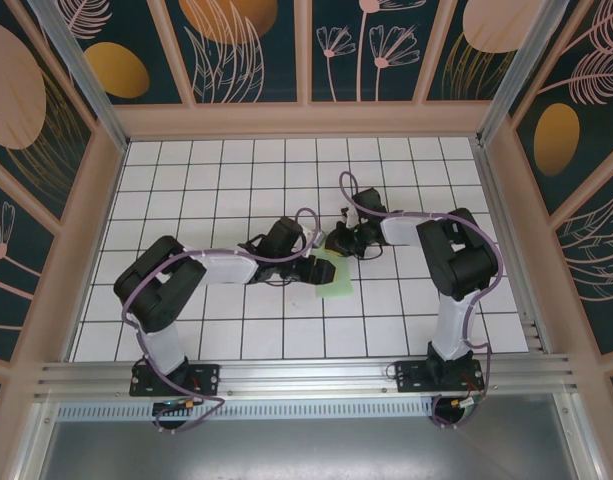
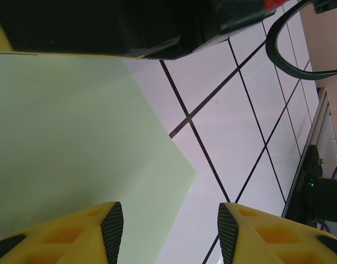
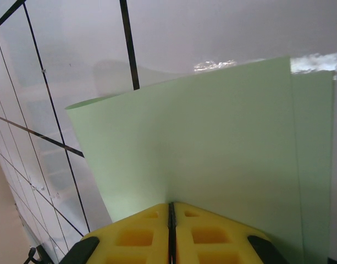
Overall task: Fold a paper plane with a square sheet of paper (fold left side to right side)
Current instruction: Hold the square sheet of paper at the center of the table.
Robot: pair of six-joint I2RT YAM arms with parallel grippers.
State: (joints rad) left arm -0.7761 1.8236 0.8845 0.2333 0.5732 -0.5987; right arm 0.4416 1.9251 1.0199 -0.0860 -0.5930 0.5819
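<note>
Holding the paper down is the right gripper's (image 3: 169, 234) job at the moment. Its yellow fingers are pressed flat together on top of the folded square sheet of paper (image 3: 212, 148). One side is already carried over onto the other, and the uncreased fold stands curling off the bench (image 3: 212, 33), away from the fingers.

The left gripper (image 2: 170, 231) has its fingers apart with nothing held between them. One pad (image 2: 112, 225) is over the sheet's edge and the other is over bare tile just beside the sheet. My read is it's moving to pin the sheet so it doesn't slide during the fold, or to press a crease. I honestly can't tell if that pad touches the paper or floats above it.

Stuff that's hard to make out:
- From the top camera, both gripper heads crowd over the sheet, so just a small green patch peeks out mid-bench.
- In the left wrist view, a dark block cuts off the sheet's far part. It might be the other gripper, not sure.
- The right wrist view has glare along the sheet's top edge and a faint line near its right side. That's probably where the second layer shows.
</note>
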